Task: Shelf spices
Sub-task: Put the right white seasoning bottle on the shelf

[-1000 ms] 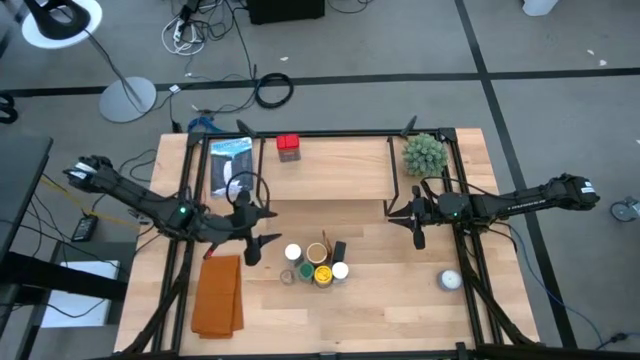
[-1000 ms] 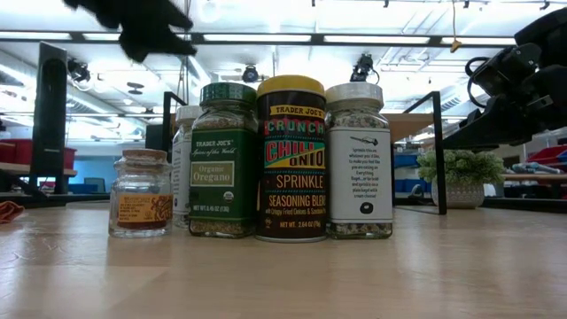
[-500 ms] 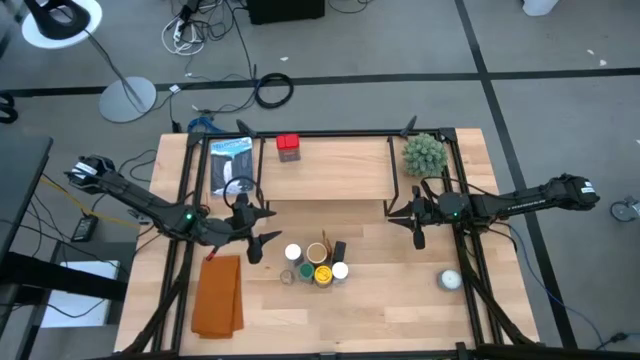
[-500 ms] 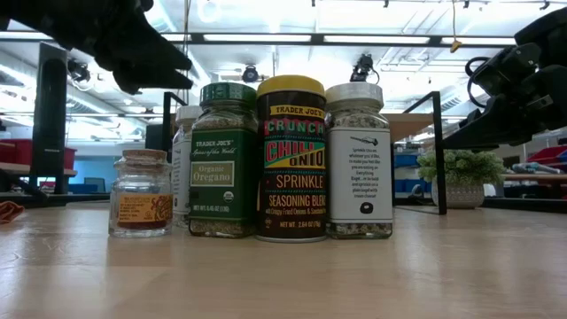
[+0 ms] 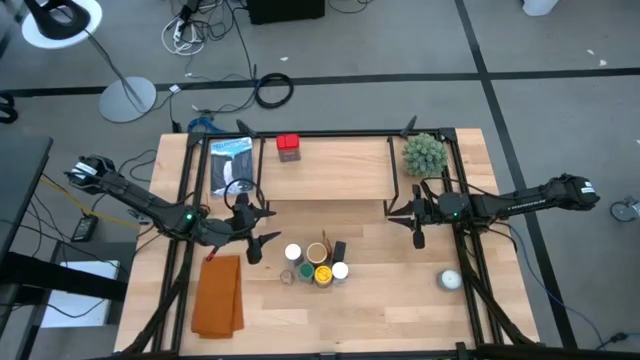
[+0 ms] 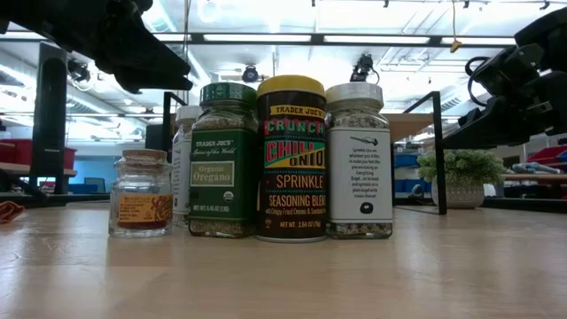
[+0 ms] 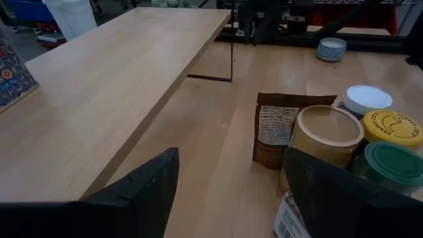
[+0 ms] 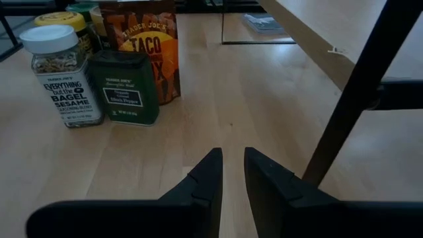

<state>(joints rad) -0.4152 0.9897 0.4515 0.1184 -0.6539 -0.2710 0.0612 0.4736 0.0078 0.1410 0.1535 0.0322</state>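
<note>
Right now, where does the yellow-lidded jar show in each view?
High view: the yellow-lidded jar is low in the jar cluster at table centre.
Low view: picture centre, front row.
Left wrist view: only its lid shows, at the right edge.
Right wrist view: its lid shows at the top left corner.
Shared landmark: the white-lidded jar right beside it.

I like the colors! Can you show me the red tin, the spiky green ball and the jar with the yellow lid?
red tin (image 5: 288, 146), high view, its top.
spiky green ball (image 5: 423, 154), high view, its middle.
yellow-lidded jar (image 6: 291, 159), low view, its label.
</note>
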